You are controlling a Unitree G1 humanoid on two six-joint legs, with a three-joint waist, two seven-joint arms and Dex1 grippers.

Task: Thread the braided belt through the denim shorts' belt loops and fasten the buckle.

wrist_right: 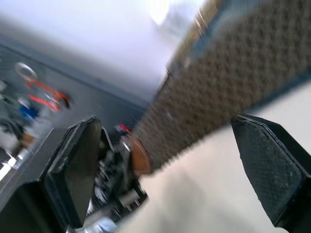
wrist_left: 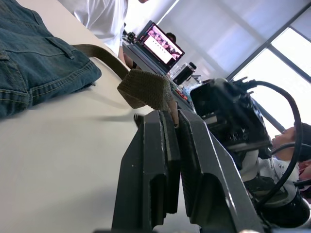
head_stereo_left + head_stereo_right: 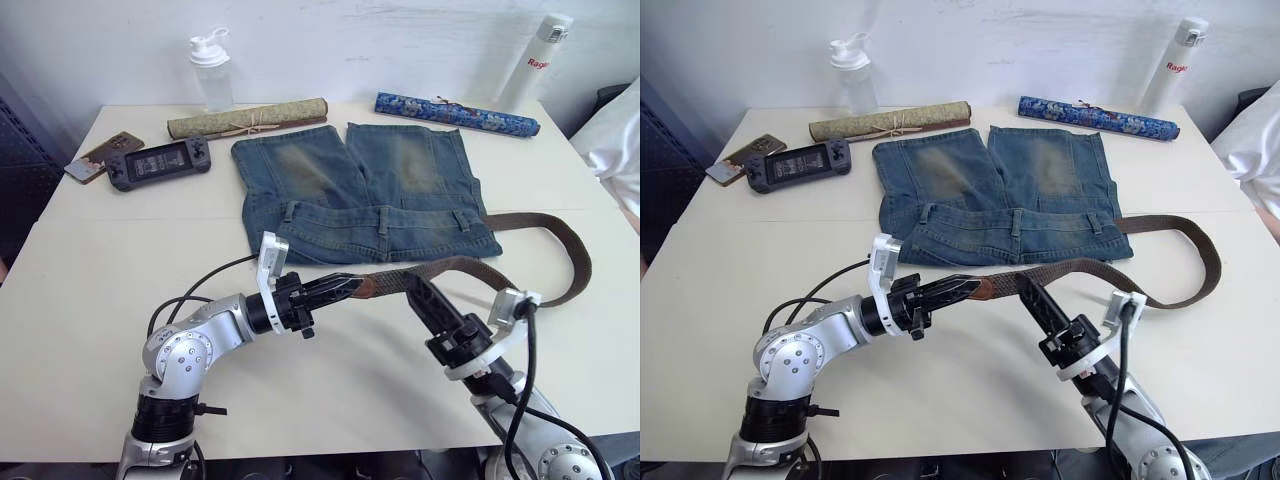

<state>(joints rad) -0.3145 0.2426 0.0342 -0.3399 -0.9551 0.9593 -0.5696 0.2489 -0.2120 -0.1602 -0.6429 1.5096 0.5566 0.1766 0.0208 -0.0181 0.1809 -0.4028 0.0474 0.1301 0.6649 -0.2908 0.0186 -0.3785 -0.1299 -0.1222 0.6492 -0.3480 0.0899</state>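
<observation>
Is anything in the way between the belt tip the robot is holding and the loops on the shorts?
Nothing visible blocks it. The left tool pinches the tan tip of the braided belt just in front of the denim shorts, and only bare table lies between the tip and the belt loops on the waistband.

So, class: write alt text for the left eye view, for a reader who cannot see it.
The left gripper pinches the tan tip of the belt in front of the shorts on a table, while the open right gripper sits at the strap. The belt is not yet in any loop.
</observation>
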